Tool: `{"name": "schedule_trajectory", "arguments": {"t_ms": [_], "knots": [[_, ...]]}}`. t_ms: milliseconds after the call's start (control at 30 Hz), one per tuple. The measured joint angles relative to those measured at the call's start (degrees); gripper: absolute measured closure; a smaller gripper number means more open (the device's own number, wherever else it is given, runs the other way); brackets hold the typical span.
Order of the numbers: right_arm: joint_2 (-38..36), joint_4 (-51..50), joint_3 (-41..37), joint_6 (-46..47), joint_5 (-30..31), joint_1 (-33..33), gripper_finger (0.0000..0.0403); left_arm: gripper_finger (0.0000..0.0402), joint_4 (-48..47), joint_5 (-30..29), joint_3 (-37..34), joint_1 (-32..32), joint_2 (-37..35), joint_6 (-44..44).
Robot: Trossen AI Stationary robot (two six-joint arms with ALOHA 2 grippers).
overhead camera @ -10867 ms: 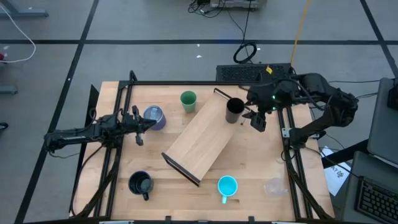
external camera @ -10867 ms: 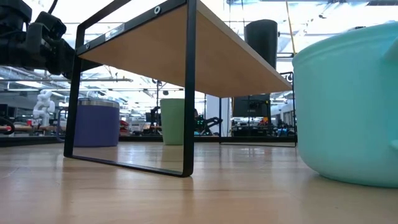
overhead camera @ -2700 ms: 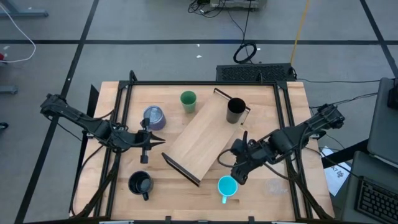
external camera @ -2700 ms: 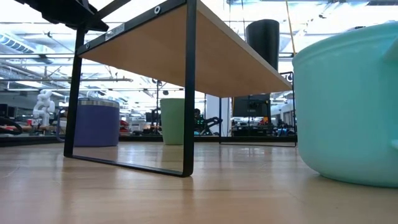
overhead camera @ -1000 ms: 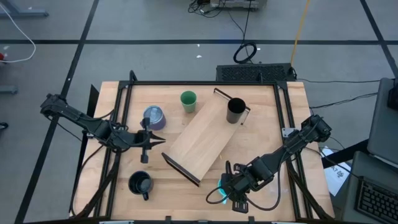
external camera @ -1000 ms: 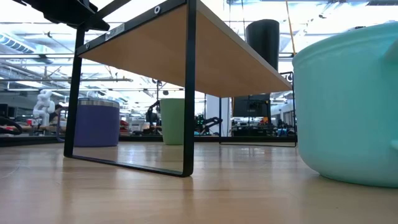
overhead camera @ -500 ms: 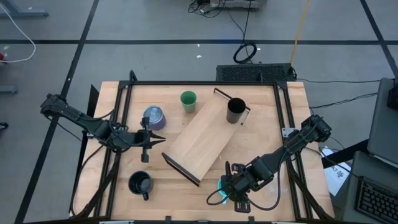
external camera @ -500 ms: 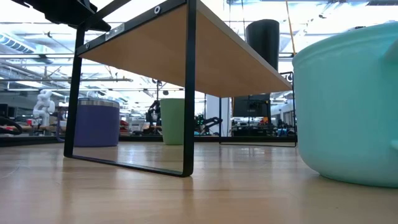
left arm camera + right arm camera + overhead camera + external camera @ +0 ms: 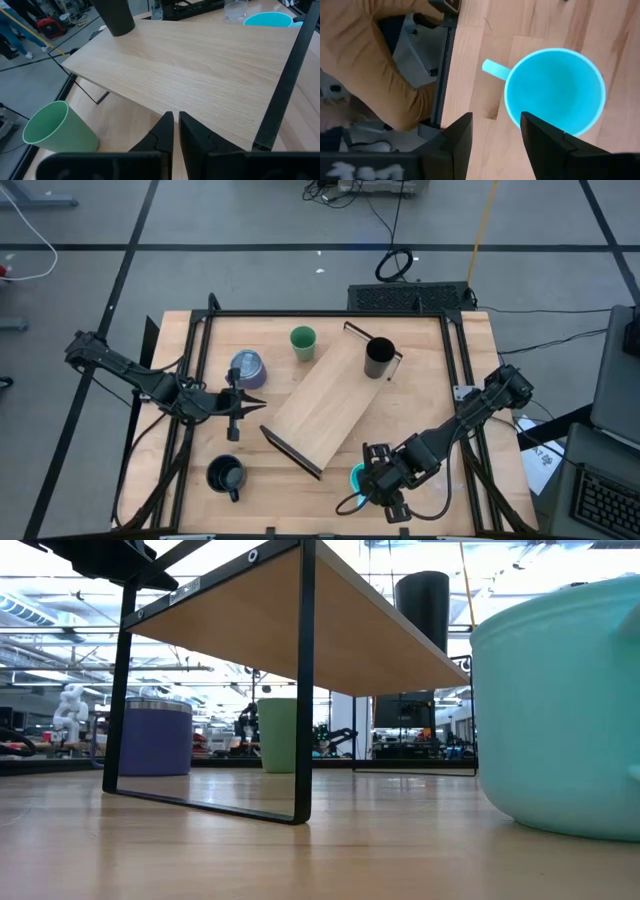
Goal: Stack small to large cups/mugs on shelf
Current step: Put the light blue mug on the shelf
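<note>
Bright, even overhead light with soft shadows; the cyan mug (image 9: 560,710) looms blurred in the low view.

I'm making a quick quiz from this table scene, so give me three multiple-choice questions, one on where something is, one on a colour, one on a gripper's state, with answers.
1. Where does the tall black mug stand?
A. on the light-wood shelf board, near one end
B. on the tabletop beside the squat black handled mug
C. inside the green cup

2. What colour is the handled mug below the right gripper?
A. purple
B. cyan
C. black

3. How are the right gripper's fingers?
A. shut on the mug's handle
B. shut on nothing
C. open, straddling the mug's rim

Answers:
1 A, the high view shows it on the board by the black bracket.
2 B, the right wrist view shows a cyan bowl and handle.
3 C, one finger shows over the mug's inside, the other outside the wall.
</note>
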Motion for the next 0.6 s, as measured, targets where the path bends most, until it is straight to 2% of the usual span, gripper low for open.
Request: {"name": "schedule_trajectory", "arguments": {"t_ms": [367, 600], "knots": [[0.0, 0.2, -1.3, -3.0, 0.1, 0.0, 0.0243, 0.0370, 0.0, -0.1, 0.0, 0.0, 0.0, -0.3], [0.0, 0.2, -1.3, -4.2, 0.3, 0.0, 0.0208, 0.0370, 0.0, -0.1, 0.0, 0.0, 0.0, -0.4]]}}
